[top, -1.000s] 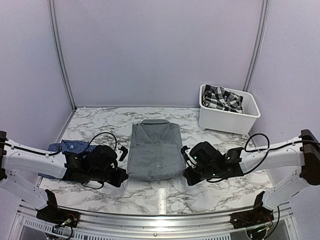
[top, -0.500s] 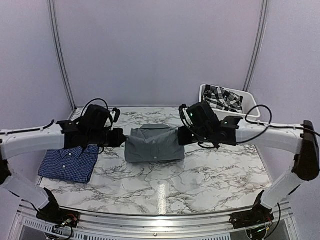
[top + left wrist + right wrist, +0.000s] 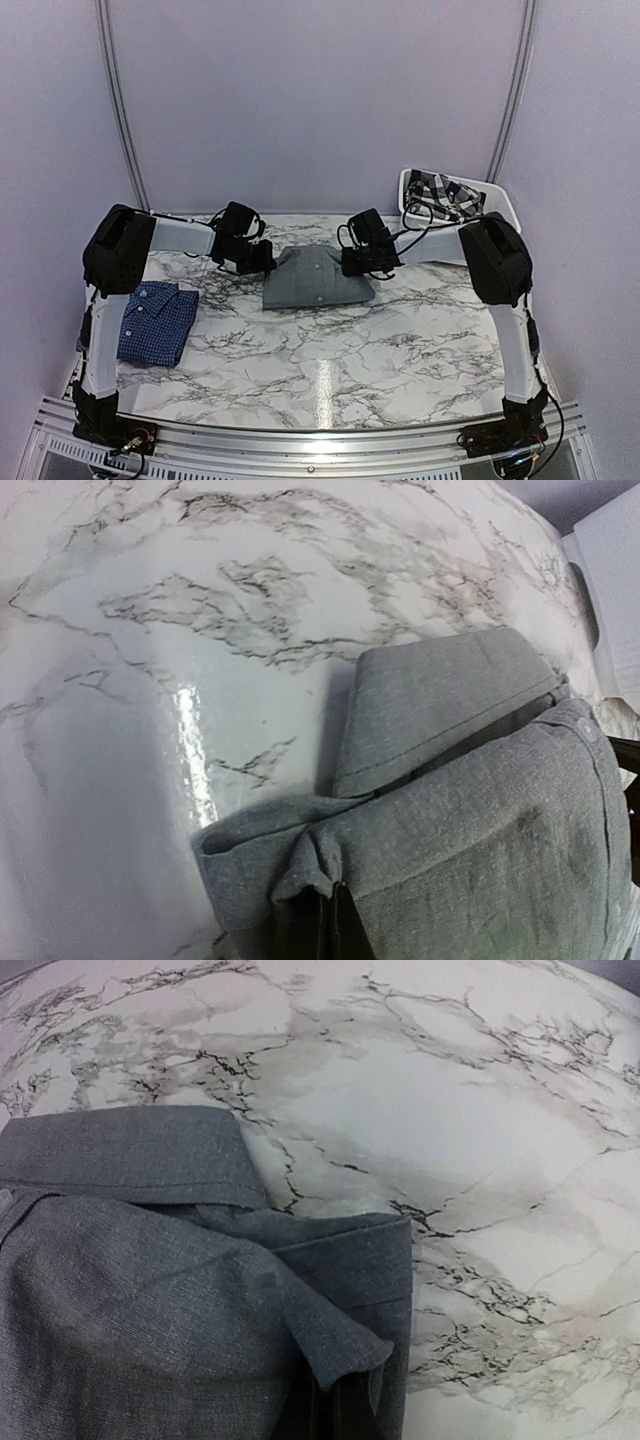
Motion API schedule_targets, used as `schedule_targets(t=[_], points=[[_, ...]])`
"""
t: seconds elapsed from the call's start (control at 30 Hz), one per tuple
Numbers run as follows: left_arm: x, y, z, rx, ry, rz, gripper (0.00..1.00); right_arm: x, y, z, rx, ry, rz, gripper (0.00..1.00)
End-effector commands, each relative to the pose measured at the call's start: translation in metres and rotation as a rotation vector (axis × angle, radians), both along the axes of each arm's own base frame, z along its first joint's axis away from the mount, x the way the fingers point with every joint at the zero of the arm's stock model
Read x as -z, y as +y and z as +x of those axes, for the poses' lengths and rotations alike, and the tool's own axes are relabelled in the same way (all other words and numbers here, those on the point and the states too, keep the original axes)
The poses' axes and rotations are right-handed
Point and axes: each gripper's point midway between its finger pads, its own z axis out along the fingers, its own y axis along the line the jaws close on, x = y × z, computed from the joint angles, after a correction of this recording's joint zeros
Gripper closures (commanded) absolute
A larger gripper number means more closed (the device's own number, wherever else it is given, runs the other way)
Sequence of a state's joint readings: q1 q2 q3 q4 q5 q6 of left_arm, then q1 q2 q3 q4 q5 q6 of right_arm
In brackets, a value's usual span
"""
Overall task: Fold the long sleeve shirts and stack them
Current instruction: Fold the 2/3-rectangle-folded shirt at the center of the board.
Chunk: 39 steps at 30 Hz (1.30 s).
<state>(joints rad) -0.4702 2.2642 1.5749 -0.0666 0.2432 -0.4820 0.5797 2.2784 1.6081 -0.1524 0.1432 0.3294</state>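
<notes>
Grey shirt (image 3: pixel 315 283) mid-fold: left gripper (image 3: pixel 266 264) and right gripper (image 3: pixel 350 264) each clamped shut on a folded corner, collar (image 3: pixel 440 705) just ahead. Next, likely: let go, stack with blue shirt (image 3: pixel 155 322).

We see the grey shirt (image 3: pixel 318 282) in matt, finely woven cloth, the blue shirt (image 3: pixel 155 322) in checked cloth, the tabletop (image 3: pixel 400 345) glossy, smooth, marble-look, the bin (image 3: pixel 497 214) smooth white plastic

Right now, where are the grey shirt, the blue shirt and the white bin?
grey shirt (image 3: pixel 315 282), top view, folded front.
blue shirt (image 3: pixel 155 322), top view, middle of cloth.
white bin (image 3: pixel 404 188), top view, left rim.
</notes>
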Motion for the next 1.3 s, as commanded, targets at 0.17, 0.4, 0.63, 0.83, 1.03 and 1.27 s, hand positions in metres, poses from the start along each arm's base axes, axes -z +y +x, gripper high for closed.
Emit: schedule_targets(t=[0.17, 0.4, 0.63, 0.83, 1.03, 1.27], points=[[-0.017, -0.007, -0.088, 0.05, 0.025, -0.135, 1.0, 0.006, -0.001, -0.096, 0.01, 0.11, 0.061, 1.0], [-0.038, 0.01, -0.178, 0.061, -0.006, -0.102, 1.0, -0.006, -0.015, -0.193, 0.019, 0.139, 0.045, 1.0], [-0.072, 0.027, -0.183, 0.016, -0.084, -0.104, 1.0, -0.049, -0.028, -0.19, 0.058, 0.028, 0.062, 1.0], [-0.085, 0.036, -0.163, -0.017, -0.128, -0.073, 1.0, -0.066, -0.022, -0.164, 0.046, -0.043, 0.016, 1.0], [-0.07, 0.038, -0.118, -0.008, -0.123, -0.024, 1.0, -0.065, -0.022, -0.115, 0.054, -0.091, 0.035, 1.0], [-0.045, 0.038, -0.079, -0.008, -0.083, -0.004, 1.0, -0.05, -0.017, -0.076, 0.049, -0.085, 0.013, 1.0]])
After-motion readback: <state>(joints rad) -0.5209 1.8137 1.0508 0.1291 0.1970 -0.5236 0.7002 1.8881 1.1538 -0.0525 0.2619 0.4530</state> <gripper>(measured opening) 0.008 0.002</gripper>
